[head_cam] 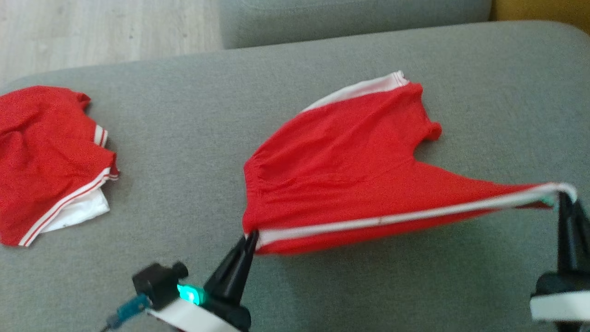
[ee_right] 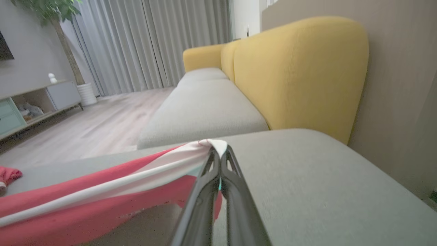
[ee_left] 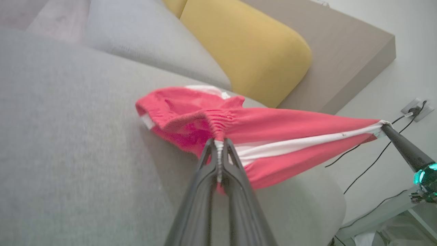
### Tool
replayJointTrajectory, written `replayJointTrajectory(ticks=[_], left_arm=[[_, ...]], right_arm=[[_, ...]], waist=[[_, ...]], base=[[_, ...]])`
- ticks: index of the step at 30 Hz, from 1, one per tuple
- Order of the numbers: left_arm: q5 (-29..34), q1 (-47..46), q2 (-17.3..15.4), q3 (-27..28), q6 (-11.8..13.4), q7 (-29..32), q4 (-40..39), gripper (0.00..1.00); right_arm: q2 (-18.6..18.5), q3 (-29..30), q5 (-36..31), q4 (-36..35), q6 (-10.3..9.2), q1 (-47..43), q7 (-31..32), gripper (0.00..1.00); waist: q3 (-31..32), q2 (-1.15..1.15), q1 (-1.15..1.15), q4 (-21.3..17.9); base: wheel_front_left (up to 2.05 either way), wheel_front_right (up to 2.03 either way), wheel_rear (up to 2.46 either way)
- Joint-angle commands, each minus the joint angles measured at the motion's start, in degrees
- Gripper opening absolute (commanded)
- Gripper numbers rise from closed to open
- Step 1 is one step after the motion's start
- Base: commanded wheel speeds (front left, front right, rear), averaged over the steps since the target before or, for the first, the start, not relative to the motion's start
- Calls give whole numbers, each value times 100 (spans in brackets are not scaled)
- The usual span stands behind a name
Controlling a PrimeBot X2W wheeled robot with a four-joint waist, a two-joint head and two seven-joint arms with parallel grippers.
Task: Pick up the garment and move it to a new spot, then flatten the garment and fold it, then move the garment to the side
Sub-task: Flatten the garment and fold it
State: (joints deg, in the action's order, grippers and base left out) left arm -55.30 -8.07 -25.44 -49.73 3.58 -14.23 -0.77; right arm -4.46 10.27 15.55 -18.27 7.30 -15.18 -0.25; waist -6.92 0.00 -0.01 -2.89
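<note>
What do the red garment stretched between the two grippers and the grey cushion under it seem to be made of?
The red garment: probably a soft knit fabric, matte; it drapes, gathers into fine wrinkles and pulls taut along its white band. The grey cushion: seemingly woven upholstery cloth over padding, matte, with a fine speckled weave and rounded edges.

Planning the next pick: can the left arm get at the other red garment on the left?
Probably not yet. The cushion toward the other garment looks bare, but the left gripper is shut on the stretched garment and must let go first.
</note>
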Motion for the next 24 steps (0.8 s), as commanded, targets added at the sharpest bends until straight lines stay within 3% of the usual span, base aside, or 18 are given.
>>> replayJointTrajectory(ticks=[1, 3, 7, 11, 15, 20, 24], left_arm=[[58, -382, -204, 328, 25, -67, -217, 0], [119, -815, -249, 408, -56, 101, -377, 0], [116, -2249, -156, 603, -491, 666, -211, 0], [-184, -3971, 175, 931, -786, 1330, 669, 0], [77, -5757, 436, 938, -1000, 1660, 1771, 0], [557, -7392, 872, 823, -1093, 1029, 2932, 0], [474, -7804, 1064, 529, -1103, 350, 3228, 0]], right_arm=[[-185, 22, 6, -267, 19, 455, -89, 0], [-284, 58, -4, -249, 19, 1010, -171, 0], [-732, -61, 130, 392, 19, 2633, -56, 0], [-1104, -250, 379, 1637, 19, 4623, 105, 0], [-1284, -514, 469, 2967, 19, 6554, -36, 0], [-1543, -771, 222, 4151, 19, 8266, -819, 0], [-1719, -848, 301, 4504, 19, 8778, -1319, 0]], waist=[[85, 0, 1, 64], [115, 0, 1, 62], [67, 0, 1, 18], [-338, 0, 1, -135], [-986, 0, 1, -228], [-1552, 0, 1, -178], [-1609, 0, 1, -68]], base=[[0, 0, 0], [0, 0, 0], [0, 0, 0], [0, 0, 0], [0, 0, 0], [0, 0, 0], [0, 0, 0]])
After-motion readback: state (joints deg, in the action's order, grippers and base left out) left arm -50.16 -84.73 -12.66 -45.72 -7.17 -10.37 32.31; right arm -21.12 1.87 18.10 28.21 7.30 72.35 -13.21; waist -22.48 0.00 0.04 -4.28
